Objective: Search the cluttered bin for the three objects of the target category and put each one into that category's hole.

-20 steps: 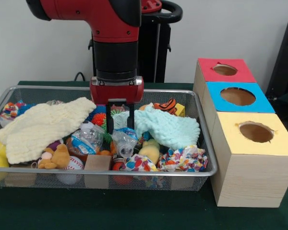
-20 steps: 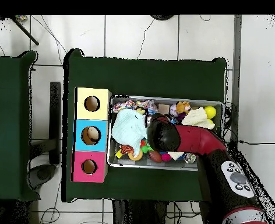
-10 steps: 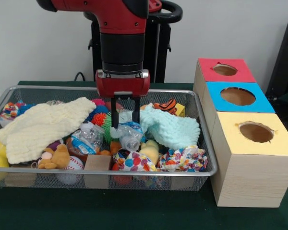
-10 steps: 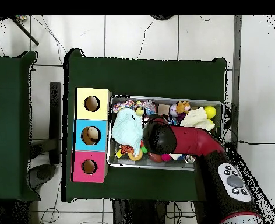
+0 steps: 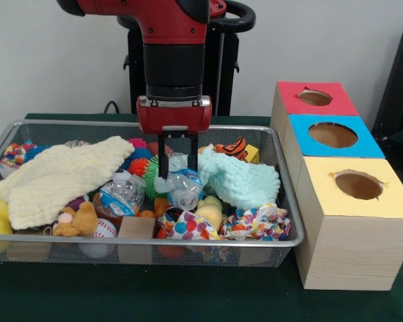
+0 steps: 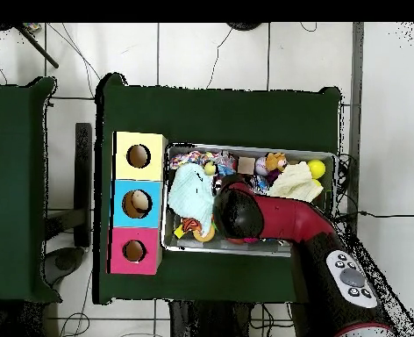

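Overhead, claw (image 5: 177, 176) behind arm (image 6: 272, 218)

lab | tiled floor (image 6: 210, 53) | loose cables (image 6: 219, 61) | green-clothed table (image 6: 219, 110)

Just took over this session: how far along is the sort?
Done: nothing shows yet; the blue box's hole looks empty. In hand: the gripper holds a crushed plastic bottle lifted over the wire bin. Left: carrying it to a hole, then finding further bottles.

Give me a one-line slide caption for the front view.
Sawyer gripper lifts a crushed plastic bottle above the cluttered wire bin, beside red, blue and yellow sorting boxes.
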Tool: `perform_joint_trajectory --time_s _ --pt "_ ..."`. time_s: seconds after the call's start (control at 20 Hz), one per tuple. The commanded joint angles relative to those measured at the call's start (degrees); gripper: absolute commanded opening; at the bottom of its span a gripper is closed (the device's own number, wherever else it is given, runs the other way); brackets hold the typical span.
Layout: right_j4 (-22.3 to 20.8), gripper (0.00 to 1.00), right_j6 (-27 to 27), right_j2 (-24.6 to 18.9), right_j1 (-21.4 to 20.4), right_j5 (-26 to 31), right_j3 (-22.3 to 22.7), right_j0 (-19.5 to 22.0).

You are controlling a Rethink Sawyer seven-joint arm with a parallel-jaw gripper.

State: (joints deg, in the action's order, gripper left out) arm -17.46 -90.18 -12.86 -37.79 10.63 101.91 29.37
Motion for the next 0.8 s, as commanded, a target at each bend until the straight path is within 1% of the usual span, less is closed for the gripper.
perform_joint_trajectory --time_s 0.05,0.2,0.3,0.55,0.65,0.8 --pt "-0.26 0.0 -9.09 -3.59 1.01 -6.0 4.0 2.82" --pt "-0.81 0.0 -8.53 -4.69 1.46 -7.66 4.35 4.06" --pt "-0.56 0.0 -8.52 -4.1 1.36 -7.53 4.43 3.78" --pt "1.02 0.0 -8.89 -0.88 1.1 -4.38 3.73 1.52" --pt "1.32 0.0 -8.85 -0.63 0.68 -3.59 3.55 1.08" --pt "0.92 0.0 -8.96 -1.68 0.47 -5.32 4.04 1.68"
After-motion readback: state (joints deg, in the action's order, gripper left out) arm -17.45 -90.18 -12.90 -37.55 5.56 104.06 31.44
